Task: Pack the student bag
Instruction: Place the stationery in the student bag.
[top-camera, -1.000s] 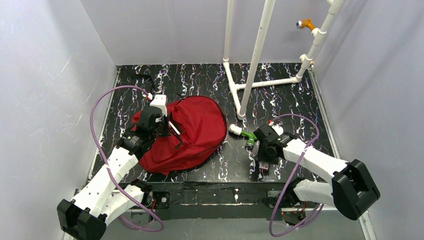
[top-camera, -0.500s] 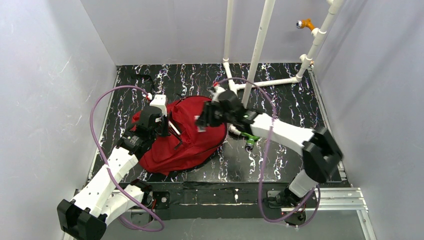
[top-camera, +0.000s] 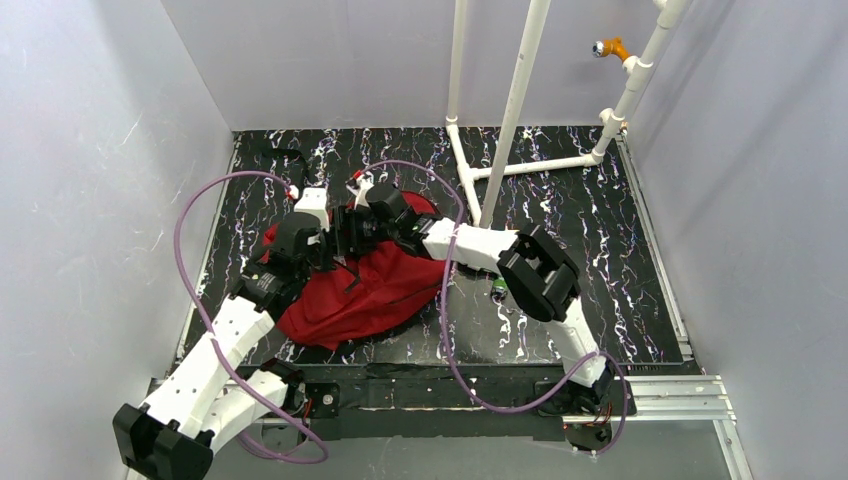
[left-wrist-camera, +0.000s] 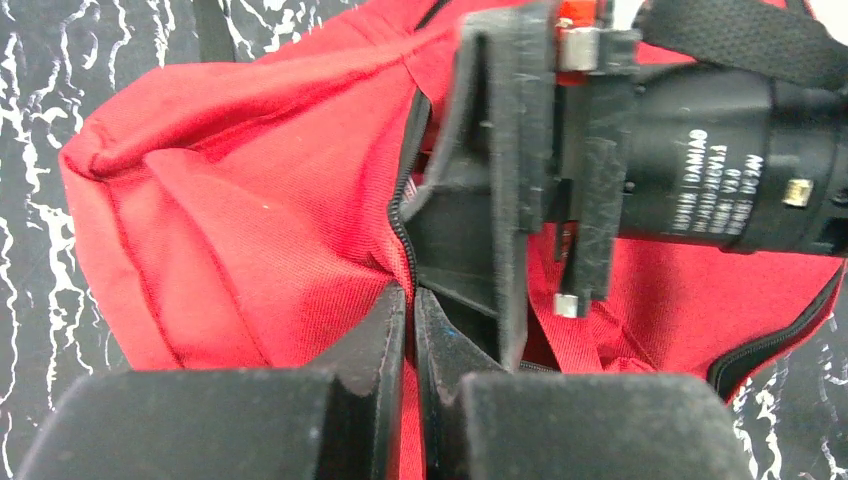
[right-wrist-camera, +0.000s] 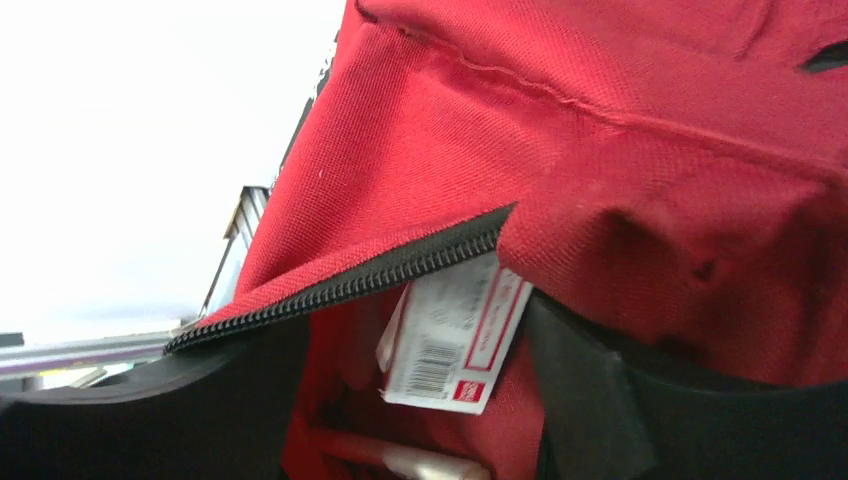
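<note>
Left wrist view: left end effector (left-wrist-camera: 410, 320) pinched shut on the student bag's (left-wrist-camera: 230, 230) zipper edge, likely propping the mouth open.
Top external view: student bag on the worktop's (top-camera: 600, 220) left half.
Right wrist view: right end effector (right-wrist-camera: 410, 400) spread wide inside the mouth, barcoded label (right-wrist-camera: 455, 345) between its jaws. A second ago it hovered over the worktop's right half.

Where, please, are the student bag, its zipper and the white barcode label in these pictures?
student bag (top-camera: 390, 285): top external view, red front fabric.
zipper (right-wrist-camera: 340, 285): right wrist view, middle of the black teeth.
barcode label (right-wrist-camera: 450, 340): right wrist view, centre of the white card.
</note>
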